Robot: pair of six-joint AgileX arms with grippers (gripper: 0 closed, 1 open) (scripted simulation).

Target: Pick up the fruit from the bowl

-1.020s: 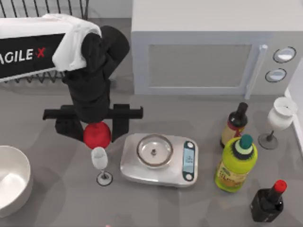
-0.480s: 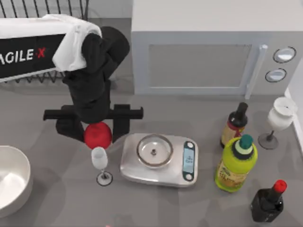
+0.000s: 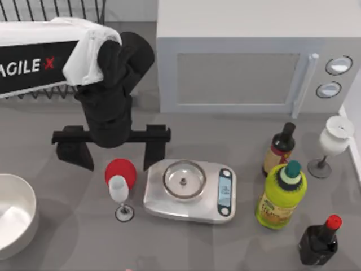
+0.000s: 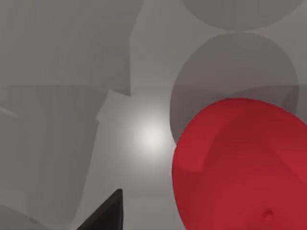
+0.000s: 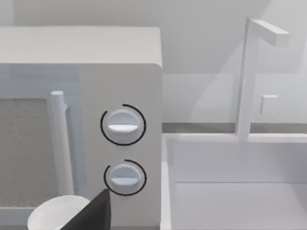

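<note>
the left gripper [image 3: 115, 148] hangs over the left half of the table, in front of the dark wire rack, its two black fingers [image 3: 75, 153] spread wide apart with nothing between them. the fruit [image 3: 120, 171], a plain red ball, sits just below that gap, free of both fingers, and from above it lies right behind the small wine glass [image 3: 119, 195], whose bowl overlaps its lower edge; whether the two touch i can't tell. in the left wrist view the fruit [image 4: 242, 165] looms large and close over the grey table [image 4: 72, 96], with one dark fingertip [image 4: 105, 215] poking in at the picture's edge. the bowl [image 3: 16, 217] stands at the far left edge of the table, white and with nothing in it, well apart from the fruit. just right of the fruit is the kitchen scale [image 3: 189, 191] with its round steel pan. the right wrist view looks at the microwave [image 5: 81, 120] dials and a white sink [image 5: 235, 182], with a sliver of dark finger [image 5: 93, 215] at the picture's edge; i can't tell whether that gripper is spread or closed.
</note>
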